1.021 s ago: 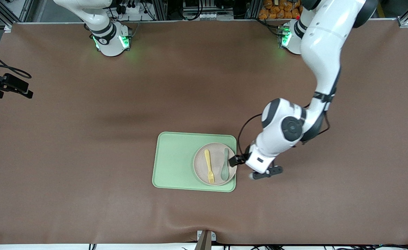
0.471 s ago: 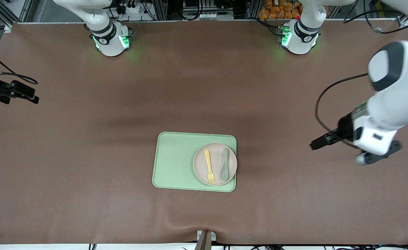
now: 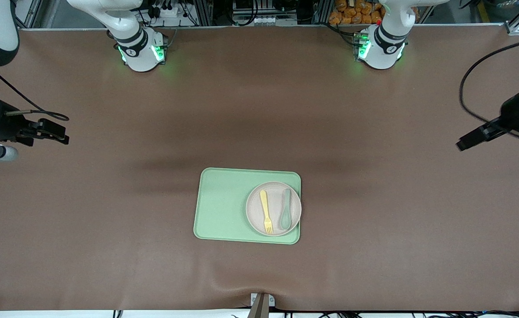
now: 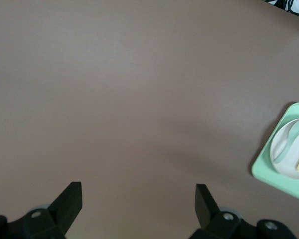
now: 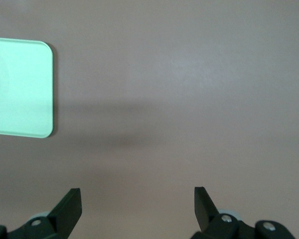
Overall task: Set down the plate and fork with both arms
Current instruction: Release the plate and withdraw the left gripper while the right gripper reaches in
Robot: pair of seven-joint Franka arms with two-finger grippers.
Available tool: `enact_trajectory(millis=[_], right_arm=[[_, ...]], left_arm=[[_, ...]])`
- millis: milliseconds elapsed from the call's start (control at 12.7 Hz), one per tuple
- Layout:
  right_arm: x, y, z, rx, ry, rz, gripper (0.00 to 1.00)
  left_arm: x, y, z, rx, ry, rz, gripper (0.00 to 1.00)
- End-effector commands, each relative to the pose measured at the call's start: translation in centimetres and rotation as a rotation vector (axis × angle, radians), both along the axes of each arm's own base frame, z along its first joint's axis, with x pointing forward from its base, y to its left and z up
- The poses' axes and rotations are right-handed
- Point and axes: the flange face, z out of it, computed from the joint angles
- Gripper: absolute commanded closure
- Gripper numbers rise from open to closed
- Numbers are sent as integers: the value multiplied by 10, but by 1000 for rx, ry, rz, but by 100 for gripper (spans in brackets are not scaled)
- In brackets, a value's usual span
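Since both arms hang well out at the frame edges, we list the setting as untouched for now.

Tray [image 3: 224, 207]: light green, lower centre of the front view, flat on the brown table [image 3: 259, 110].

Plate [image 3: 273, 208]: off-white, on the tray at the end toward the left arm, its rim touching the tray's edge there.

Fork [image 3: 266, 212]: pale yellow, lying in the plate with tines toward the bottom of the frame. Spoon [image 3: 286, 211]: grey-green, in the plate just beside the fork, parallel to it; we judge the pair laid side by side as a table setting.

Left gripper [image 3: 478, 138]: right edge of the frame, over bare table, fingers [image 4: 70, 199] spread wide with nothing between them.

Right gripper [image 3: 54, 132]: left edge of the frame, over bare table, fingers [image 5: 70, 205] likewise apart and empty.

We judge the task still under way, the arms moving, though nothing disturbs the plate.
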Motion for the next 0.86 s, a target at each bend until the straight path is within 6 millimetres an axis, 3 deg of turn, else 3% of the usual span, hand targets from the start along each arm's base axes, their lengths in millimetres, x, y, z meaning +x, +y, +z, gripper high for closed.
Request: enact_trajectory(millis=[0,79,157,314,393,550,785], right_arm=[[14,40,-19,3,14,49,0],[18,53,-34,2,36,70,0],[20,88,-48,-7,52,124,0],[28,122,-62,1,21,169,0],[31,149,-76,2,3,206,0],[40,211,-132,0,-4,297,0],[38,305,-170,1,-50,402,0]], left_arm=[[-30,31,12,25,-6,-35,0],[-30,35,14,26,-9,-38,0],[-31,37,16,26,-12,-45,0],[-31,48,17,27,-13,-76,0],[-32,49,19,28,-16,-87,0],[-35,48,20,29,-17,-88,0],[-36,42,22,30,-20,-97,0]])
